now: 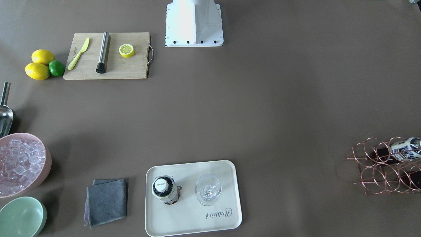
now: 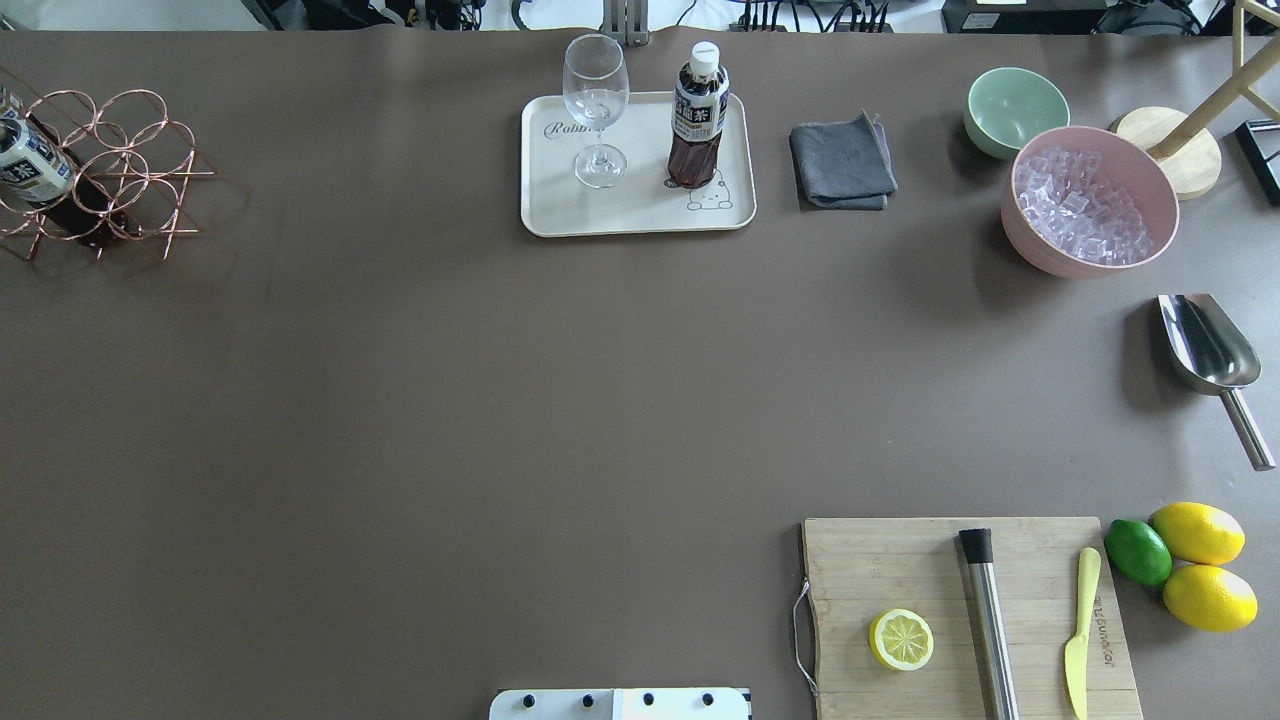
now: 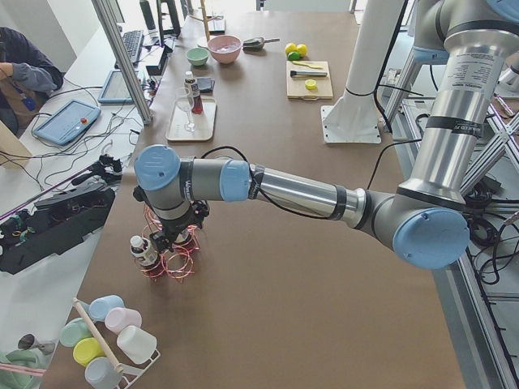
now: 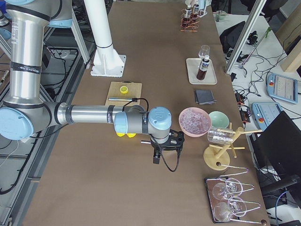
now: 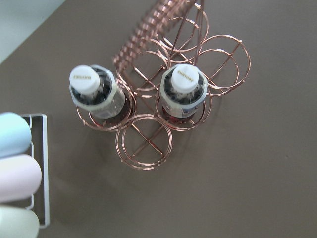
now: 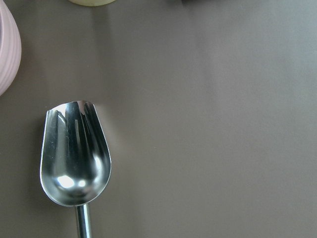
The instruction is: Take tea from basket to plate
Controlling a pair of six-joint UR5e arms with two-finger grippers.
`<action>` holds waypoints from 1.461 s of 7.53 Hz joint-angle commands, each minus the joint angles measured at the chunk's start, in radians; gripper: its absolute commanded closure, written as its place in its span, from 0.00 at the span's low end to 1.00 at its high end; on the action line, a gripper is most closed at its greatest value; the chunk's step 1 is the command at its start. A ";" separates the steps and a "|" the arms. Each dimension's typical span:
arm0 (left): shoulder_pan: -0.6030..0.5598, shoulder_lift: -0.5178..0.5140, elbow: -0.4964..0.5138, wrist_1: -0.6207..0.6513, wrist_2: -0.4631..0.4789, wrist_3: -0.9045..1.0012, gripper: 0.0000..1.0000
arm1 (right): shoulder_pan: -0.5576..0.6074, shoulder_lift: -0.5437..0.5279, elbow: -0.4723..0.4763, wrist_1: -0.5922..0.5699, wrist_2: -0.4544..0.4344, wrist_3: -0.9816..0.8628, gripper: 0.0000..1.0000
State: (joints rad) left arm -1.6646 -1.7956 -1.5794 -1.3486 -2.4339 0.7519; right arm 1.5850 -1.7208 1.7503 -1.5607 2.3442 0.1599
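1. Alignment first: I'd centre the left gripper (image 3: 172, 233) over one tea bottle (image 5: 183, 90), then draw it out along its own axis, clear of the rings.
2. I cannot tell how wide it or the right gripper (image 4: 157, 159) stands.
3. The basket (image 5: 146, 144) holds two bottles; the plate (image 2: 640, 212) holds a third bottle (image 2: 698, 120) and a wine glass (image 2: 596, 100).

You'll see one tea bottle (image 2: 698, 120), dark with a white cap, standing upright on the cream plate (image 2: 640, 210) at far centre. Two matching bottles (image 5: 182, 89) sit in rings of the copper wire basket (image 2: 105, 170), far left.
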 commanded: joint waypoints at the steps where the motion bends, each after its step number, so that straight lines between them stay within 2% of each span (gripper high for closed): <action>1: 0.000 0.126 -0.017 0.006 -0.099 -0.457 0.02 | 0.021 -0.017 0.003 0.011 0.003 0.000 0.00; 3: 0.006 0.162 -0.014 0.008 -0.088 -0.715 0.02 | 0.020 -0.017 -0.014 0.010 0.001 0.001 0.00; 4: 0.008 0.183 -0.017 0.003 -0.085 -0.726 0.02 | 0.020 -0.014 -0.015 0.011 -0.005 0.000 0.00; 6: 0.031 0.189 -0.055 -0.001 0.075 -0.721 0.02 | 0.017 -0.005 -0.009 0.011 -0.035 0.000 0.00; 7: 0.031 0.191 -0.057 -0.003 0.078 -0.721 0.02 | 0.013 0.006 -0.005 0.010 -0.067 0.000 0.00; 11: 0.042 0.193 -0.060 -0.044 0.079 -0.718 0.02 | 0.010 0.004 -0.008 0.001 -0.011 0.012 0.00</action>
State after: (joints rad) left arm -1.6292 -1.6051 -1.6418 -1.3674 -2.3561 0.0335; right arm 1.5973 -1.7162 1.7452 -1.5589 2.3135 0.1696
